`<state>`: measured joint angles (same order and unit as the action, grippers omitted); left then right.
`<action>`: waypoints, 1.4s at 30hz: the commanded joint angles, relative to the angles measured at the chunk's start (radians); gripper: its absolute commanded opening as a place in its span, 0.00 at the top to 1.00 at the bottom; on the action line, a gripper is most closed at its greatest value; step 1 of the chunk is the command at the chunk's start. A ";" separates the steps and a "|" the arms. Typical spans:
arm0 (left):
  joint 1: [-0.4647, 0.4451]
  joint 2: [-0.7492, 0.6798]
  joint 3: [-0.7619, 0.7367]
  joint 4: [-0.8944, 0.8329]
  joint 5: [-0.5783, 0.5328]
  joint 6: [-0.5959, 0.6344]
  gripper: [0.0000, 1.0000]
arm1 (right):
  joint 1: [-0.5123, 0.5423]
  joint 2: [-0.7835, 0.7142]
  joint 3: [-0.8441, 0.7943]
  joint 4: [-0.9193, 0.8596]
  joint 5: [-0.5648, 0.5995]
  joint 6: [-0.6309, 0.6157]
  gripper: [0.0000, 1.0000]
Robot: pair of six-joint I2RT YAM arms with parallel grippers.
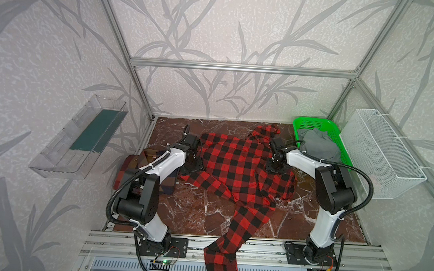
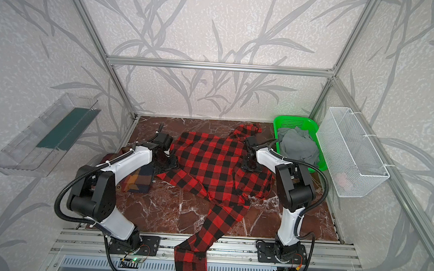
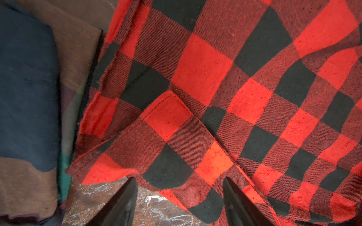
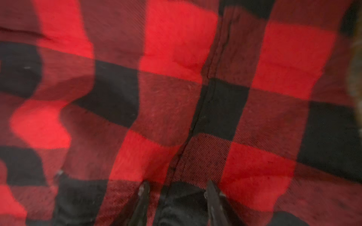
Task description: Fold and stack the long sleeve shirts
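Two shirts in play | red shirt [image 1: 234,165] sprawled across table [image 1: 193,217], sleeve hanging off the front edge | plaid shirt [image 2: 138,177] folded at left | left gripper [image 3: 179,180] released over hem corner — right gripper [image 4: 177,183] parted on a seam, holding nothing | soft, limp flannel — likely best pinched at hems or shoulders

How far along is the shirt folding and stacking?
Done: the brown plaid shirt lies folded at the left. In hand: the red check shirt lies spread out, unfolded, with the left gripper and right gripper open over it. Left: fold it, including the sleeve hanging off the front edge, then stack it on the plaid one.
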<state>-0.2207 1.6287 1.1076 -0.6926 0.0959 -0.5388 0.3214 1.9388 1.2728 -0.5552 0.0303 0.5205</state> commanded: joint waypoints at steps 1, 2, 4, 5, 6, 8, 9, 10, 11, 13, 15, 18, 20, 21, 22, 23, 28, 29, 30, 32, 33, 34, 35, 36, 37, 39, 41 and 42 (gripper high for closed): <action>0.004 -0.002 0.012 -0.018 0.003 -0.002 0.30 | -0.030 0.084 0.050 0.036 -0.020 0.034 0.52; 0.004 -0.005 0.007 -0.016 0.000 -0.004 0.30 | -0.035 0.106 0.076 0.022 0.007 0.020 0.52; 0.004 -0.012 -0.003 -0.011 -0.005 -0.010 0.30 | -0.047 0.150 0.132 0.008 0.061 -0.014 0.52; 0.004 -0.014 -0.007 -0.007 -0.005 -0.015 0.30 | -0.054 0.174 0.165 -0.003 0.084 -0.029 0.52; 0.004 -0.016 -0.010 -0.006 -0.005 -0.021 0.30 | -0.064 0.204 0.214 -0.030 0.095 -0.043 0.54; 0.004 -0.020 -0.020 0.005 -0.001 -0.034 0.30 | -0.084 0.268 0.312 -0.063 0.065 -0.064 0.58; 0.003 -0.021 -0.025 0.009 0.001 -0.043 0.30 | -0.088 0.292 0.366 -0.096 0.056 -0.073 0.56; 0.003 -0.027 -0.030 0.011 0.001 -0.049 0.30 | -0.087 0.312 0.422 -0.139 0.056 -0.086 0.56; 0.003 -0.033 -0.034 0.013 -0.001 -0.053 0.30 | -0.084 0.316 0.457 -0.156 0.070 -0.089 0.56; 0.003 -0.055 -0.058 0.024 -0.011 -0.068 0.31 | -0.080 0.308 0.490 -0.127 0.100 -0.103 0.55; 0.003 -0.077 -0.080 0.033 -0.021 -0.080 0.30 | -0.084 0.321 0.533 -0.108 0.138 -0.124 0.52; 0.004 -0.103 -0.101 0.044 -0.025 -0.097 0.30 | -0.085 0.398 0.735 -0.263 0.137 -0.159 0.50; 0.006 -0.117 -0.109 0.048 -0.032 -0.102 0.29 | -0.058 0.411 0.835 -0.383 0.159 -0.173 0.50; 0.007 -0.119 -0.101 0.038 -0.054 -0.109 0.29 | -0.033 0.375 0.806 -0.370 0.169 -0.185 0.50; 0.009 -0.118 -0.089 0.031 -0.074 -0.112 0.29 | -0.005 0.317 0.742 -0.325 0.166 -0.193 0.49; 0.015 -0.112 -0.071 0.025 -0.081 -0.108 0.28 | 0.017 0.252 0.665 -0.270 0.145 -0.197 0.49; 0.036 -0.010 0.053 0.013 -0.022 -0.075 0.27 | 0.122 -0.023 0.337 -0.086 -0.088 -0.192 0.48; 0.034 0.028 0.090 -0.007 -0.024 -0.072 0.27 | 0.152 -0.065 0.288 -0.068 -0.088 -0.205 0.48; 0.035 0.063 0.121 -0.017 -0.034 -0.065 0.27 | 0.191 -0.115 0.246 -0.062 -0.079 -0.219 0.48; 0.036 0.124 0.174 -0.037 -0.067 -0.052 0.27 | 0.266 -0.200 0.175 -0.052 -0.073 -0.224 0.48; 0.037 0.158 0.204 -0.047 -0.072 -0.048 0.28 | 0.308 -0.255 0.132 -0.043 -0.083 -0.225 0.48; 0.037 0.185 0.231 -0.055 -0.073 -0.044 0.29 | 0.340 -0.291 0.096 -0.041 -0.092 -0.222 0.47; 0.035 0.209 0.249 -0.060 -0.079 -0.043 0.29 | 0.371 -0.320 0.066 -0.042 -0.110 -0.224 0.47; 0.035 0.230 0.270 -0.064 -0.078 -0.043 0.29 | 0.408 -0.350 0.030 -0.052 -0.134 -0.226 0.47; 0.033 0.250 0.286 -0.066 -0.076 -0.038 0.29 | 0.437 -0.380 -0.012 -0.060 -0.155 -0.223 0.47; 0.032 0.287 0.307 -0.074 -0.084 -0.034 0.31 | 0.503 -0.434 -0.098 -0.043 -0.211 -0.212 0.46; 0.029 0.316 0.314 -0.080 -0.091 -0.031 0.32 | 0.571 -0.477 -0.162 -0.055 -0.231 -0.204 0.46; 0.029 0.324 0.312 -0.079 -0.090 -0.032 0.33 | 0.613 -0.498 -0.197 -0.054 -0.229 -0.198 0.46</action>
<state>-0.1879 1.9327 1.3987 -0.7166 0.0319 -0.5861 0.8612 1.4830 1.1469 -0.5949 -0.1421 0.3122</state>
